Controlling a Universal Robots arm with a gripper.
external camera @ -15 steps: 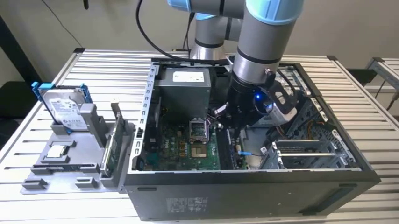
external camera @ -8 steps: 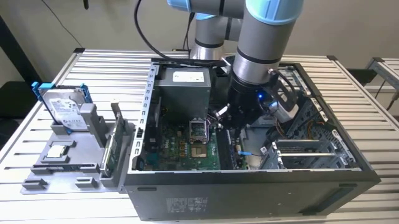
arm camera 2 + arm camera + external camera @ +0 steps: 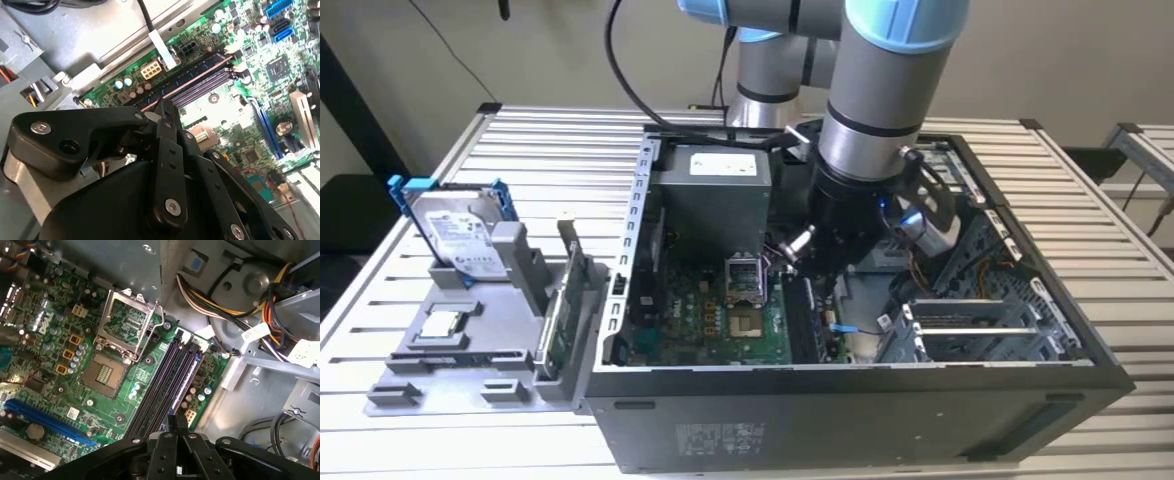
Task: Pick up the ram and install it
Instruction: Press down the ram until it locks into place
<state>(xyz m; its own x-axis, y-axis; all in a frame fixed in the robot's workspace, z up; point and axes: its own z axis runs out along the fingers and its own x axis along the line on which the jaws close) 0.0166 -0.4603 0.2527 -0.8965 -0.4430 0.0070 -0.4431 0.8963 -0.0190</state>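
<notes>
Dark green ram [image 3: 186, 382]: thin stick on edge, apparently seated in outer memory slot | green motherboard [image 3: 75, 390] | gripper [image 3: 177, 424] just above ram's end, jaws closed together, gripping nothing | computer case [image 3: 854, 420]

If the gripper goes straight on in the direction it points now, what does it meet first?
Most likely the memory slots on the motherboard: in both wrist views the gripper points down at that row of long dark slots. How much gap remains above them is hard to judge.

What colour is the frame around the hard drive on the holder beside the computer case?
Blue, seen best in the exterior view: the frame wraps the silver hard drive.
</notes>
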